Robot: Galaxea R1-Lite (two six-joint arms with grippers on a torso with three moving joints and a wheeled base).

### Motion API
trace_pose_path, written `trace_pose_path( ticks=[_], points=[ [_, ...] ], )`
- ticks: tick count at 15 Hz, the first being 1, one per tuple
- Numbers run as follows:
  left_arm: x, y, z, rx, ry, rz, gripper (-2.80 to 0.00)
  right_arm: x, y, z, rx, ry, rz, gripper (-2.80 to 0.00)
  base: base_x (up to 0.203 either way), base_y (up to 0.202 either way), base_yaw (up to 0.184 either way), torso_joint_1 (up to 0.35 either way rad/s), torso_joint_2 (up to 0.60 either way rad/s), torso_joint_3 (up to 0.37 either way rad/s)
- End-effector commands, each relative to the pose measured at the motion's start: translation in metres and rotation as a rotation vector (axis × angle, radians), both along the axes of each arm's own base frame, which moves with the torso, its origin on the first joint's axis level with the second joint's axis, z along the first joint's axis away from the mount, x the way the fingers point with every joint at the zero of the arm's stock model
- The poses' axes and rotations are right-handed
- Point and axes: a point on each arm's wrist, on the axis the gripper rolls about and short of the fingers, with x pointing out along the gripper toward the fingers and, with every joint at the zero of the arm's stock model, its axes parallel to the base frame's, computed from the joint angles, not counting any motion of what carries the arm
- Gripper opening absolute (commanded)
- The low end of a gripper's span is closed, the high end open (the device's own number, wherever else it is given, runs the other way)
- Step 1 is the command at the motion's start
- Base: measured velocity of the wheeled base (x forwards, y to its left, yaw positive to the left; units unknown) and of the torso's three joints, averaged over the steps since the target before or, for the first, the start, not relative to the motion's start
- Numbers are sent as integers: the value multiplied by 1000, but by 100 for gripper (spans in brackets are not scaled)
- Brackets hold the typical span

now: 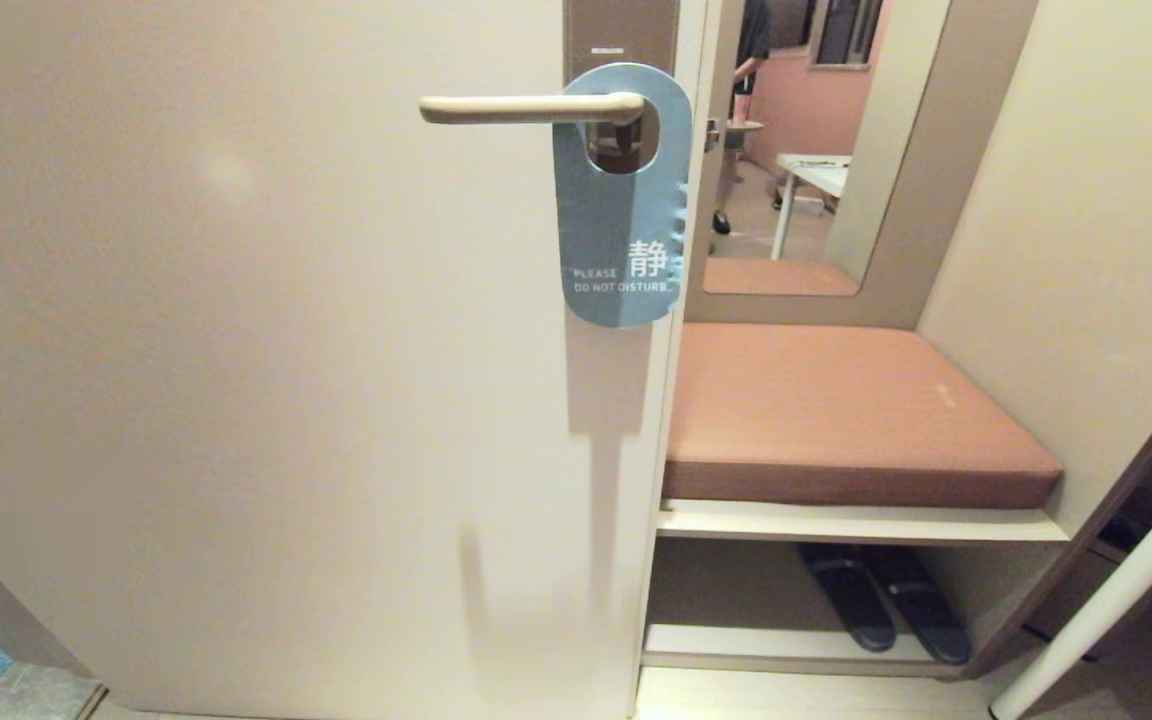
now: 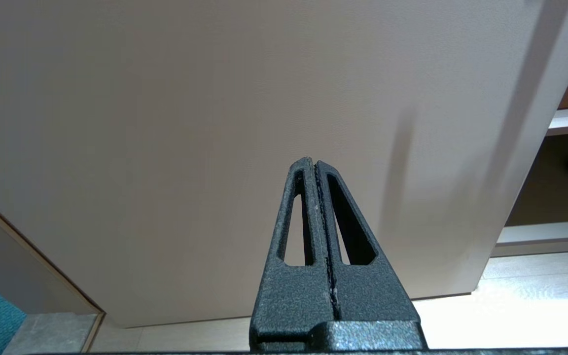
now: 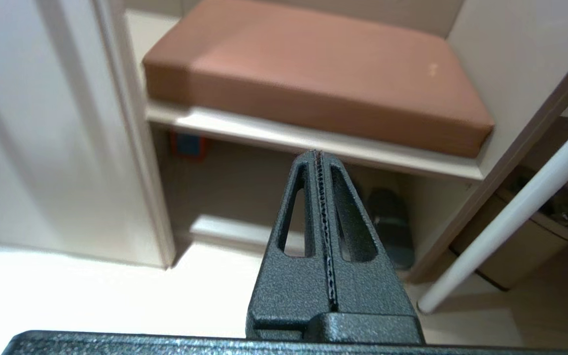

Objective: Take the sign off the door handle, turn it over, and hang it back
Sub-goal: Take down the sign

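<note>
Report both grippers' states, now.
Left gripper: closed, holding nothing, facing the door.
Right gripper: closed, holding nothing, low near the bench.

Cream door (image 1: 266,400) fills the head view from 9 o'clock to centre. Brown cushion (image 1: 846,410) at 4 o'clock, on a shelf (image 1: 856,522). Dark slippers (image 1: 881,600) beneath it. Mirror (image 1: 796,150) at 1 o'clock reflects a person (image 1: 748,90).
</note>
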Motion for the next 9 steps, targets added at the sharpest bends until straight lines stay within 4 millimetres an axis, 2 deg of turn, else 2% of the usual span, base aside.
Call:
trace_pose_path(
  ticks=[1, 6, 9],
  points=[
    [0, 0, 0, 1, 2, 0, -280, -6, 0, 12, -4, 20, 6, -280, 0, 0, 0, 0, 0, 0],
    [0, 0, 0, 1, 2, 0, -280, -3, 0, 64, -10, 51, -14, -280, 0, 0, 0, 0, 0, 0],
    [0, 0, 0, 0, 2, 0, -280, 28, 0, 95, -3, 171, -163, -280, 0, 0, 0, 0, 0, 0]
  ],
)
